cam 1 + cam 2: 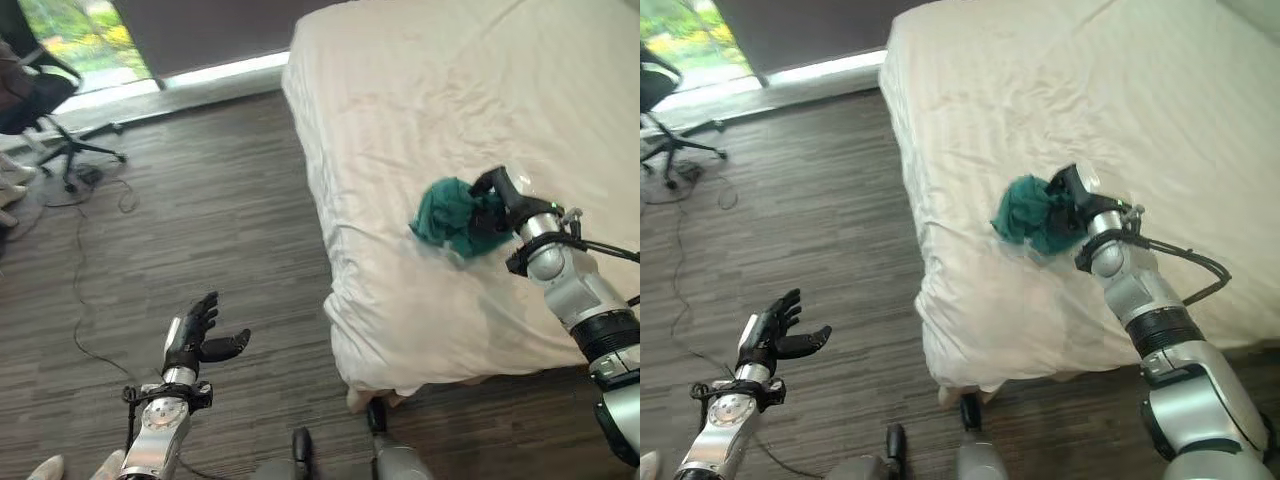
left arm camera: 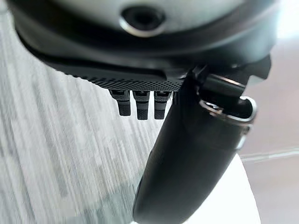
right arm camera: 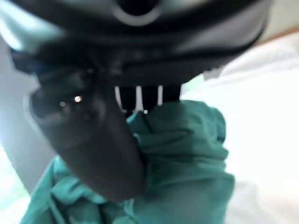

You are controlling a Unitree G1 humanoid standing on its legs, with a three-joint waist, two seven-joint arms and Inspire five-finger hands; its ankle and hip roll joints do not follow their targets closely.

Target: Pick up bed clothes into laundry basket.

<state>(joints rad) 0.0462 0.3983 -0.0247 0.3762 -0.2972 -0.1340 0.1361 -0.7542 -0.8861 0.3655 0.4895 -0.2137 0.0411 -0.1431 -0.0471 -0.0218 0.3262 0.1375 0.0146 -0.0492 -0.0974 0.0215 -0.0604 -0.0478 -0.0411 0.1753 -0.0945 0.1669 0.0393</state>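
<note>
The right hand [image 1: 495, 205] clutches a bunched teal garment [image 1: 448, 217] on the white bed [image 1: 420, 90], showing no clear long axis; the left hand [image 1: 197, 335] hangs spread above the wood floor [image 1: 200, 230].

A black office chair [image 1: 35, 95] stands on dark wood flooring [image 1: 210, 230] near a window [image 1: 85, 35].

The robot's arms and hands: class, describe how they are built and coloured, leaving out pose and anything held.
Both arms are silver-grey metal, made of rounded cylindrical segments with black rings at the joints. Thin black cables loop beside the wrists. The left hand is dark, with black, ridged fingers and a thick smooth thumb. The right hand is equally dark, with a pale patch near its top.
</note>
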